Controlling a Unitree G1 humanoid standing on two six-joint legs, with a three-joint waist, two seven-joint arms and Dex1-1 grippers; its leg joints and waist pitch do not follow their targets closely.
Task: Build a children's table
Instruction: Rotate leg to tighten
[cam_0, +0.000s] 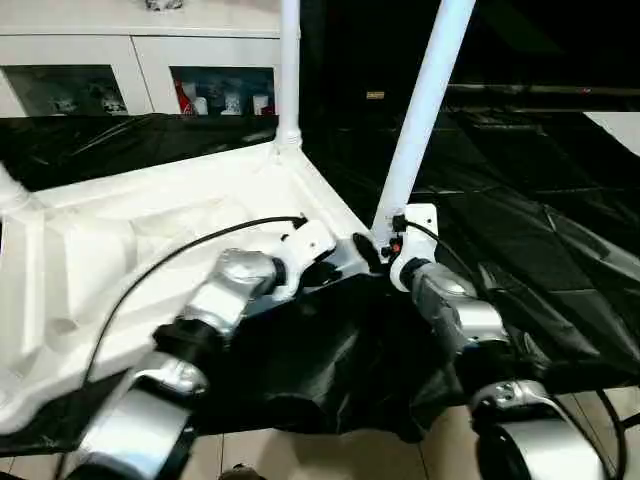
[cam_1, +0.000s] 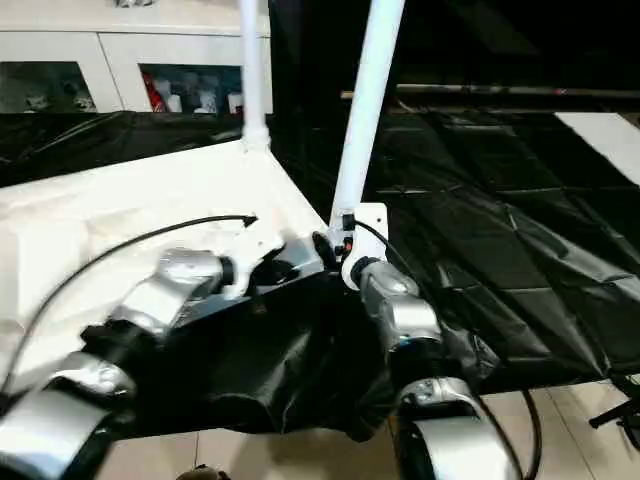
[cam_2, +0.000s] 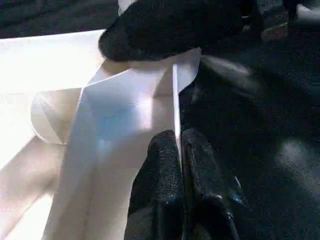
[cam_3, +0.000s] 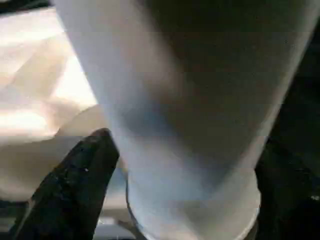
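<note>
Black plastic sheeting (cam_0: 520, 250) covers the work surface, with a white glass-door cabinet (cam_0: 140, 75) behind it. On the sheeting lies the white table top (cam_0: 150, 260), ribbed underside up. 2 legs stand upright in the far corner sockets. My left gripper (cam_2: 179, 150) has its 2 black fingers pressed together on the thin edge wall of the top, pinching it near the closest corner. My right gripper (cam_0: 385, 250) has its fingers spread around a third leg (cam_0: 422, 110), 1 on each side of the tube, which leans slightly at that near corner.
</note>
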